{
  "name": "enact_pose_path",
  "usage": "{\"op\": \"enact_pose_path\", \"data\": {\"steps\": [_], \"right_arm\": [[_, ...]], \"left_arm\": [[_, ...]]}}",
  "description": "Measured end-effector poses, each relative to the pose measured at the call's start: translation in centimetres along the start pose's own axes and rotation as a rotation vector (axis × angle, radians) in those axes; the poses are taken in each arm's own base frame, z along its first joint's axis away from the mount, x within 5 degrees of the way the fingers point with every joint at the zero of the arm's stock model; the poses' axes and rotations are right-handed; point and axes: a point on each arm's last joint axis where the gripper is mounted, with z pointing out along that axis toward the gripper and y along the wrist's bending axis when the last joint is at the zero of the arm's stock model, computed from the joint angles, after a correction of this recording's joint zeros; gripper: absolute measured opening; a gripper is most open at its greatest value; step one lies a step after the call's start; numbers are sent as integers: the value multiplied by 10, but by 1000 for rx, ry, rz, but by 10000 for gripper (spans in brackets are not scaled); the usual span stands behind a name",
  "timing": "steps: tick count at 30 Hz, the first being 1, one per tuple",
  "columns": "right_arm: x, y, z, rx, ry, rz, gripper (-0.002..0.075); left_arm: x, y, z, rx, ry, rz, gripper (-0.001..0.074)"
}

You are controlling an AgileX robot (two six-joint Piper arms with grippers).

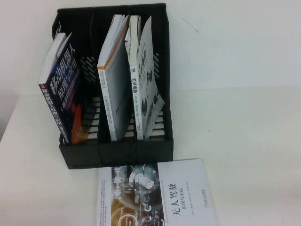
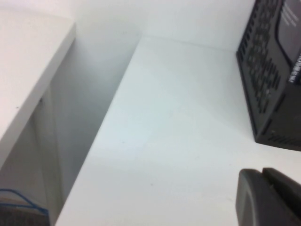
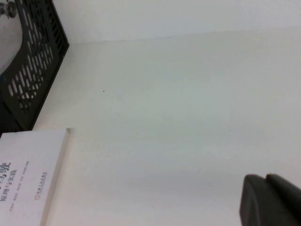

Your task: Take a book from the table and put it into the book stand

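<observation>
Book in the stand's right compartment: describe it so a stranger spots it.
On the white table stands a black three-compartment book stand. Its right compartment holds a white book with bold black title and grey car-parts drawing, unlike the orange-edged white book and dark blue book beside it. The left pincer and right pincer flank the stand.

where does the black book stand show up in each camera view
High view: the book stand fills the upper left centre, books upright in it.
Left wrist view: its slotted wall at the right edge; left gripper in the corner.
Right wrist view: its vented wall at upper left; right gripper low.
Shared landmark: the white table.
</observation>
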Motion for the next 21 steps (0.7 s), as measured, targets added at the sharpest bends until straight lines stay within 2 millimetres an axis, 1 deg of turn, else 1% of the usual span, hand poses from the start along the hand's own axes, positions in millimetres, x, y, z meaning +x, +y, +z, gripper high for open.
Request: {"op": "enact_pose_path", "data": {"steps": [6,12,18,21], "right_arm": [[0,0,0,0,0,5,1],[0,0,0,0,0,7,0],[0,0,0,0,0,7,0],[0,0,0,0,0,7,0]], "left_arm": [[1,-4,0,75,20,22,-2],[1,-5,0,83,22,33,-2],[1,-5,0,84,17,169,-2],[1,-4,0,83,16,195,-2]]}}
